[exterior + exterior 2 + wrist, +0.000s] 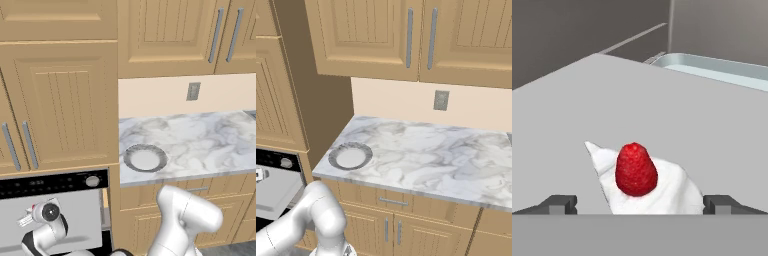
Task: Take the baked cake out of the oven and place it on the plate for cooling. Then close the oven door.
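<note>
The tiny pale wedge-shaped cake slice with a red topping (644,182) lies between the gripper (639,204) fingertips (559,204). The round grey-rimmed plate (145,158) sits on the marble counter (210,140), at two o'clock from the built-in wall oven (50,183).

plate (145,158): 1 | baked cake (644,187): 1 | wall socket (193,91): 1 | oven (30,186): 1
</note>
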